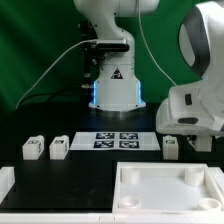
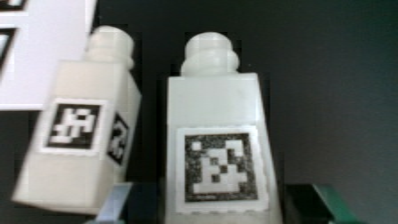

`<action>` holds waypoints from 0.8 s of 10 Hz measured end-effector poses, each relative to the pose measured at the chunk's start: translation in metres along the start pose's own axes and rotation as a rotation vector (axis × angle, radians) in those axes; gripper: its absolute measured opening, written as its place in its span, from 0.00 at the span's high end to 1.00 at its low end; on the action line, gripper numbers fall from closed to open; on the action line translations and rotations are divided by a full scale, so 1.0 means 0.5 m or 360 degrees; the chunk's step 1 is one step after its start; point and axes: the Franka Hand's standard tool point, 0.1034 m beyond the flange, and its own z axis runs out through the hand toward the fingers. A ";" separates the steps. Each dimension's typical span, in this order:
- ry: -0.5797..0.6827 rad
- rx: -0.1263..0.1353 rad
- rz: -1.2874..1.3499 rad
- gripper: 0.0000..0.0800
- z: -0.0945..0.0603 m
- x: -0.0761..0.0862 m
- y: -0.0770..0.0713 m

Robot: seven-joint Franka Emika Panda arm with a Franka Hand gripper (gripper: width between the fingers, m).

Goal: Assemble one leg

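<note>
In the wrist view two white legs lie side by side on the black table, each with a tag on its face and a rounded peg at the far end. My gripper [image 2: 217,206] is closed on one leg [image 2: 219,140], with a dark finger pad against each side of it. The second leg [image 2: 80,130] lies just outside one finger. In the exterior view my gripper [image 1: 192,143] is low at the right, beside a leg [image 1: 170,146]. Two more legs [image 1: 32,149] [image 1: 58,148] stand at the left.
The marker board [image 1: 118,141] lies in the middle of the table and its corner shows in the wrist view [image 2: 45,40]. A large white tray [image 1: 120,186] with round corner sockets lies at the front right. A white part [image 1: 5,185] sits at the front left edge. The robot base [image 1: 115,85] stands behind.
</note>
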 end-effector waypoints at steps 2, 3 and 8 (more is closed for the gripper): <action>0.0140 0.0010 -0.0046 0.63 -0.085 -0.004 0.007; 0.0290 0.0018 -0.0067 0.63 -0.147 -0.021 0.013; 0.1126 0.0037 -0.0134 0.63 -0.234 -0.039 0.013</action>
